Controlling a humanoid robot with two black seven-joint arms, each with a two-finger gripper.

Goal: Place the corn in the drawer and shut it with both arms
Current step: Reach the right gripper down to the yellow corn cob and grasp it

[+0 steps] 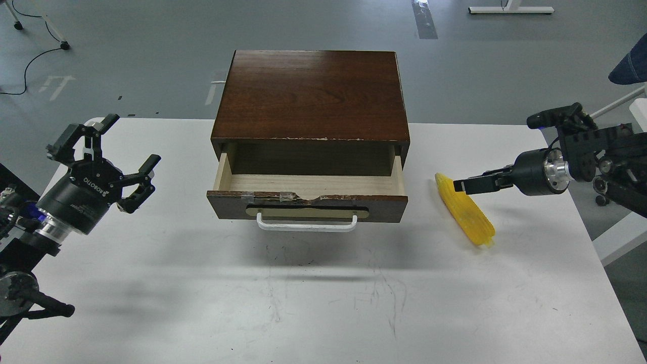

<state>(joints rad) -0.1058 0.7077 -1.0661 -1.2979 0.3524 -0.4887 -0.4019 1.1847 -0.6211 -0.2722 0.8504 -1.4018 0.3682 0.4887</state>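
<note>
The yellow corn (467, 215) lies on the white table (202, 293), to the right of the drawer, its narrow tip pointing away. The dark-brown drawer (308, 198) stands pulled open, and its pale wood interior (308, 182) is empty. Its white handle (306, 224) faces me. My right gripper (460, 185) reaches in from the right, just above the corn's far half. It is seen side-on, so its fingers cannot be told apart. My left gripper (119, 144) is open and empty, hovering well left of the drawer.
The cabinet's wooden top (311, 91) stands above the drawer at the table's back. The table's right edge (599, 253) lies close behind my right arm. A chair leg (611, 103) and a pale stand show on the floor at right.
</note>
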